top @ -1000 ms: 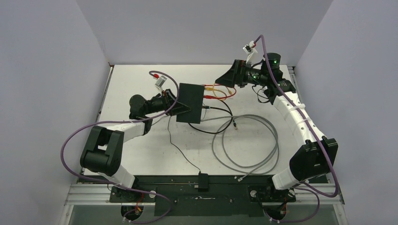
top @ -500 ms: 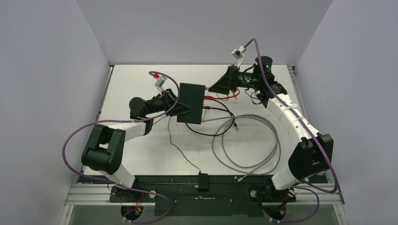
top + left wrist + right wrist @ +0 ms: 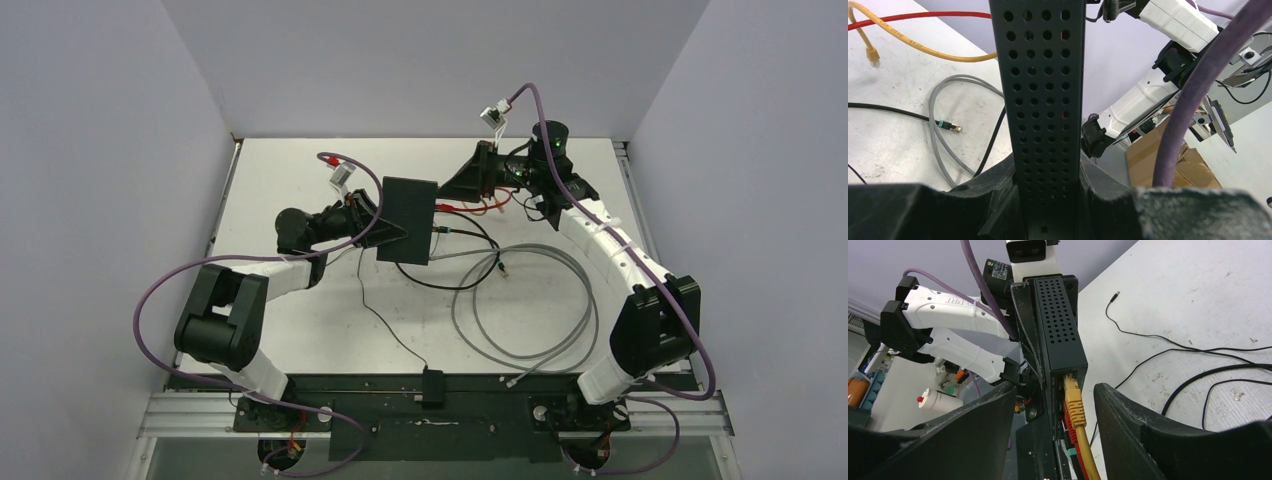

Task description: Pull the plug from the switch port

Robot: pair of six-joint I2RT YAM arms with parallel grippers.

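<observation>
**Top view.** The switch (image 3: 408, 220) sits left of the worktop (image 3: 300, 330) centre, with its broad face towards the camera. The left tool (image 3: 383, 226) pinches the switch at its left edge. The right tool (image 3: 447, 196) is at the opposite, right edge, where a yellow cable (image 3: 462, 209) and a red cable (image 3: 478, 211) leave the switch. A grey cable (image 3: 520, 300) lies coiled on the worktop to the right of the switch. A small black block (image 3: 433, 385) with a thin wire rests at the near edge.

**Left wrist view.** The perforated side of the switch (image 3: 1045, 115) runs up the middle of the picture. The left tool (image 3: 1046, 205) is pressed against both of its faces, holding it firmly. The yellow cable (image 3: 923, 50) and the red cable (image 3: 923, 16) hang in the air, and the grey cable (image 3: 943, 125) lies on the worktop (image 3: 888, 160) behind.

**Right wrist view.** The right tool (image 3: 1054, 390) is spread. Its jaws stand one on each side of the port edge of the switch (image 3: 1060, 330). A yellow plug (image 3: 1073, 400) is seated in a port, with a red plug (image 3: 1068, 426) just beside it. A narrow gap shows between the yellow plug and the right-hand finger (image 3: 1148, 425). The other finger (image 3: 983, 430) lies close beside the switch body; contact cannot be confirmed.
</observation>
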